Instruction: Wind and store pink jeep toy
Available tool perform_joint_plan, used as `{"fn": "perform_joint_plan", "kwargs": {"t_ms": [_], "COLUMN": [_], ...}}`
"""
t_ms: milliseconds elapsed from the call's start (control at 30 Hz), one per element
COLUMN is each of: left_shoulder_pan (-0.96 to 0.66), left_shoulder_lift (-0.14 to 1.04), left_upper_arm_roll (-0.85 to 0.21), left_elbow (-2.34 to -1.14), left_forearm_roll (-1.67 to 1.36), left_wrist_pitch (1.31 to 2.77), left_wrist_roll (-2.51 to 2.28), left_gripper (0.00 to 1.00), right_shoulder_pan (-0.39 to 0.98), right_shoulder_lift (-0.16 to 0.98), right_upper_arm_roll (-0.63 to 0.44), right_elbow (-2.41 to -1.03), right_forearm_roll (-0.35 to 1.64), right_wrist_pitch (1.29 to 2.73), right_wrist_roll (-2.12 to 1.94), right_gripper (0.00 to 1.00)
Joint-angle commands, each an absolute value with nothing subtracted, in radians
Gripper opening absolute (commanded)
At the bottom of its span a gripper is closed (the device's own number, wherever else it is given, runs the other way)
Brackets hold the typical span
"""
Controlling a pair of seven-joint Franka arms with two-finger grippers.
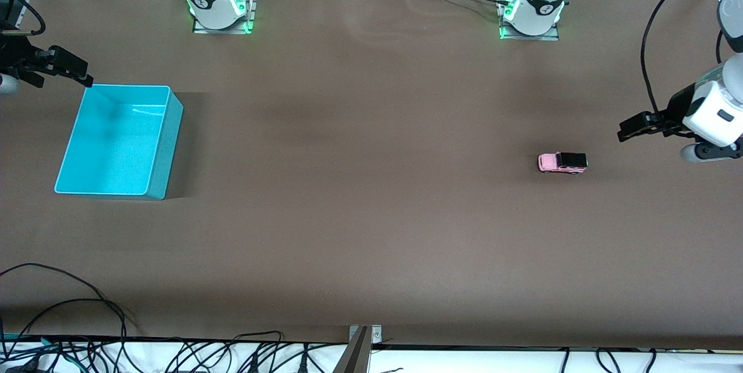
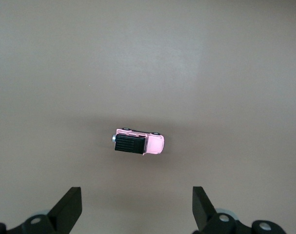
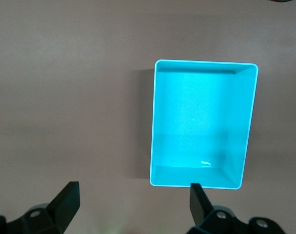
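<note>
Brown worktop (image 1: pixel 371 216), mostly bare. Teal bin (image 1: pixel 165 147) sits empty toward the right arm's end, upright, open top. Pink jeep toy (image 1: pixel 562 162) stands on its wheels well apart from the bin, toward the left arm's end, nothing touching it.

Risks, as I judge: the jeep is tiny w/ free wheels, so an off-centre pinch could roll or flip it; once wound it may shoot off the worktop or miss the bin if let go early.

Left gripper (image 1: pixel 633 128) hovers near the jeep, jaws wide apart, holding nothing. Right gripper (image 1: pixel 72 68) waits over the bin's edge, jaws wide too, empty.
</note>
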State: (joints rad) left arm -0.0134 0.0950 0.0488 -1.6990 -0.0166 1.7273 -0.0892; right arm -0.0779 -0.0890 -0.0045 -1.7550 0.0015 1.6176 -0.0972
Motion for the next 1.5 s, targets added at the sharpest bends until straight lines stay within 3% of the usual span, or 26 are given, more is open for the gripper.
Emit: {"fn": "perform_joint_plan", "kwargs": {"t_ms": [0,1468], "left_shoulder_pan": [-0.014,-0.002], "left_shoulder_lift": [0.072,0.069], "left_upper_arm_roll": [0.034,0.029], "left_elbow": [-1.712,-1.712], "left_forearm_roll": [0.011,0.032], "left_wrist_pitch": [1.712,1.698], "left_wrist_roll": [-0.058,0.0], "left_gripper": [1.0,1.0], "right_shoulder_pan": [-0.083,-0.084], "right_shoulder_lift": [-0.112,-0.098], "right_upper_arm_roll": [-0.006,-0.005], "right_elbow": [-1.77,-1.732], "right_forearm_roll": [-0.015,-0.025], "right_wrist_pitch": [1.614,1.575], "right_wrist_roll": [-0.098,-0.109], "right_gripper": [1.0,1.0]}}
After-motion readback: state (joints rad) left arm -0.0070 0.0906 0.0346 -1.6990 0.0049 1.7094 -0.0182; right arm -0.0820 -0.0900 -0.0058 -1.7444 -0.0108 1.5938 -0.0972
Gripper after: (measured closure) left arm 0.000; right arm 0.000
